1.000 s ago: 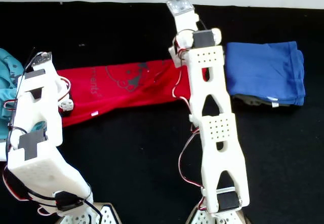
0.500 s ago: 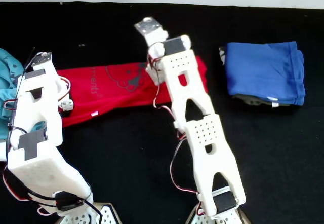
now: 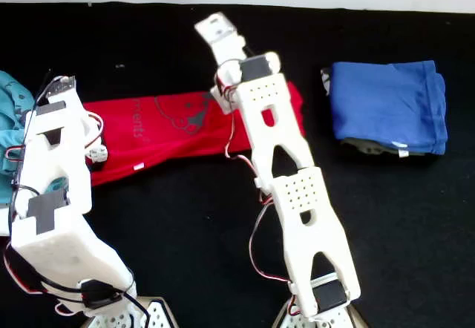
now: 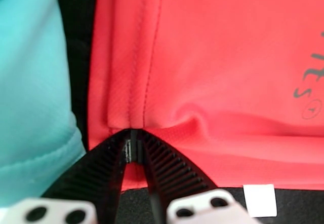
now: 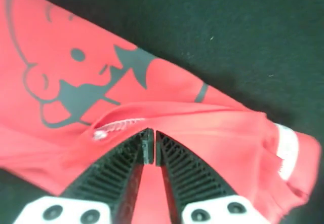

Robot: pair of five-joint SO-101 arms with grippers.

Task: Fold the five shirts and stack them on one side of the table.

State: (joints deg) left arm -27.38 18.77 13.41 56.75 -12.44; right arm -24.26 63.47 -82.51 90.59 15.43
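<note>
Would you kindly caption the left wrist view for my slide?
Left gripper shut on the edge of the red shirt, a teal shirt beside it on the black table.

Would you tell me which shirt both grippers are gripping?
The red shirt, spread mid-table; the folded blue shirt and the teal shirt lie at either side.

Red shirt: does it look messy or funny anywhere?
A little. The red printed cloth shirt lies slanted and only half folded, puckered where the left fingers pinch its hem and the right fingers pinch its folded-over edge. Nothing looks torn.
</note>
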